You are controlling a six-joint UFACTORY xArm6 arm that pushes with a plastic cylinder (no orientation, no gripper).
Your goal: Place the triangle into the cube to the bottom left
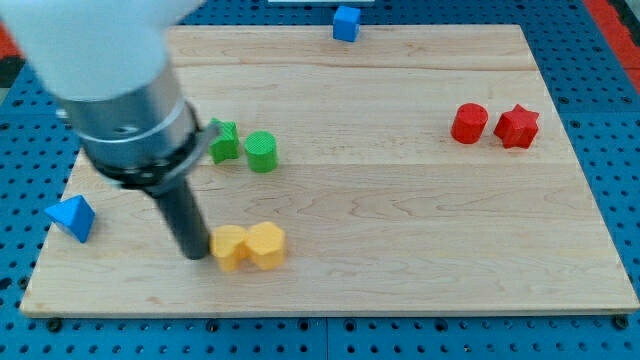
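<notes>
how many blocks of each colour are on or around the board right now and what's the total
Blue: 2, the cube at the view's top and the triangle at the view's left.
Green: 2.
Yellow: 2, with my tip just left of them.
Red: 2.
Total: 8.

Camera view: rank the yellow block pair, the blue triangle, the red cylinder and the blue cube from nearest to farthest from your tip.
Measured from my tip:
1. Yellow block pair, right beside it on the view's right.
2. Blue triangle, at the view's left edge.
3. Blue cube, at the view's top.
4. Red cylinder, far right.
</notes>
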